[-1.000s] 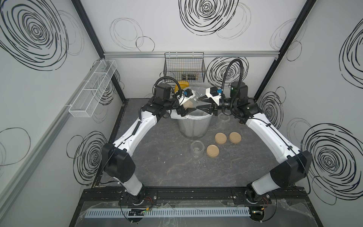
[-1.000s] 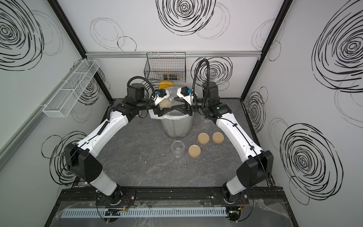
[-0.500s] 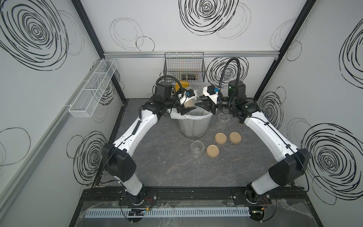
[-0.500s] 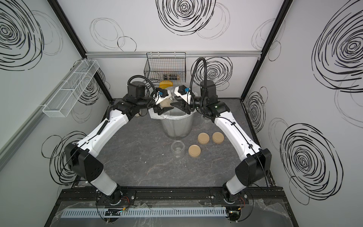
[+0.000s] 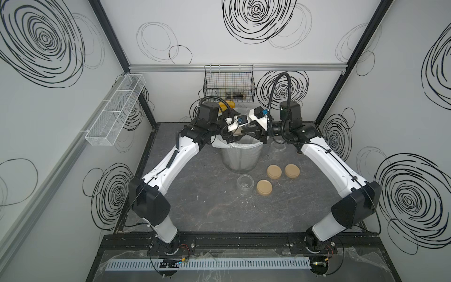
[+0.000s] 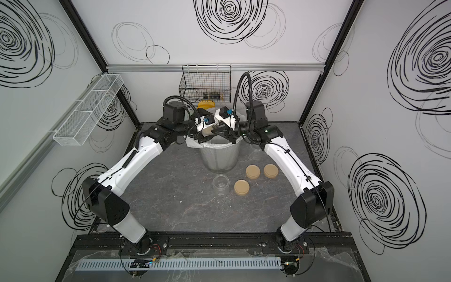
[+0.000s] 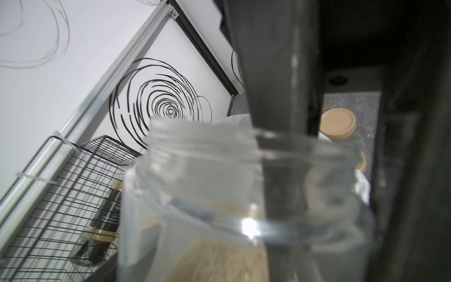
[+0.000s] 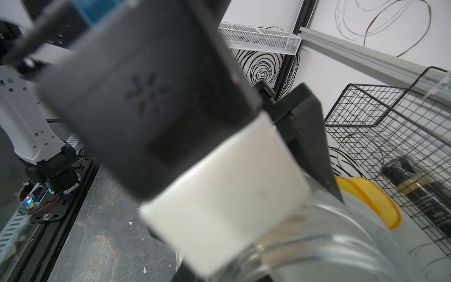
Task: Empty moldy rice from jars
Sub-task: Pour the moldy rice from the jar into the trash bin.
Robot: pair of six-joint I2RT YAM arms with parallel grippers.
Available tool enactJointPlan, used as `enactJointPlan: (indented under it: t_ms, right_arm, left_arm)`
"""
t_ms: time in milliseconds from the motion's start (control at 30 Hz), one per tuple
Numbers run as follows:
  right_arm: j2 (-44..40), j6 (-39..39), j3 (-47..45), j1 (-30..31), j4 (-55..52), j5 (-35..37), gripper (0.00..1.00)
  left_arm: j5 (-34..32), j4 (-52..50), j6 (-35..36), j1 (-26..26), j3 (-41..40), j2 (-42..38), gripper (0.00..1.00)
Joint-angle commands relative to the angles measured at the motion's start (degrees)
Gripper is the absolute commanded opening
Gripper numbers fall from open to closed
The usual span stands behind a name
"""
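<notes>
1. left claw [image 5: 231, 138] holds an open jar [image 7: 244, 195] above the lined mesh bin [image 5: 240, 156]; moldy rice [image 7: 219, 261] lies heaped inside it.
2. right claw [image 5: 245, 133] is narrow at the jar's mouth, one finger [image 7: 275, 97] across the rim; whether it grips i cannot tell.
3. an empty jar [image 5: 244, 186] and three tan lids [image 5: 274, 172] sit on the table [image 5: 219, 214] near the bin.

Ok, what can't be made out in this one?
Bin interior: both top views, left claw, right claw and held jar cover its mouth.
Right claw's grip on that jar: tiny in top views; right wrist view blocked by left claw's blurred body.
Basket bottle label: blurred in wrist views.
</notes>
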Motion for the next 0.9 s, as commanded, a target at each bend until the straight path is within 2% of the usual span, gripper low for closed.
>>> enactJointPlan:
  t_ms: [0,333,633,867]
  right_arm:
    - [0.09,1.25,-0.83,0.79,2.08,0.19,0.00]
    - [-1.90,10.71,-4.74,-2.24,11.98,-0.62,0.00]
    - [-1.30,11.80,-5.27,-2.62,11.24,1.14,0.00]
    - [-0.76,14.06,-5.09,-3.88,13.19,0.59,0.00]
  left_arm:
    - [-0.50,13.32,-2.37,-1.73,-1.41,-3.18,0.96]
    - [-4.81,14.36,-1.84,-0.51,-4.07,-6.10,0.96]
    - [-8.01,21.44,0.06,-1.02,-9.80,-10.55,0.96]
    - [-9.40,19.05,4.44,-2.12,-10.61,-12.33,0.96]
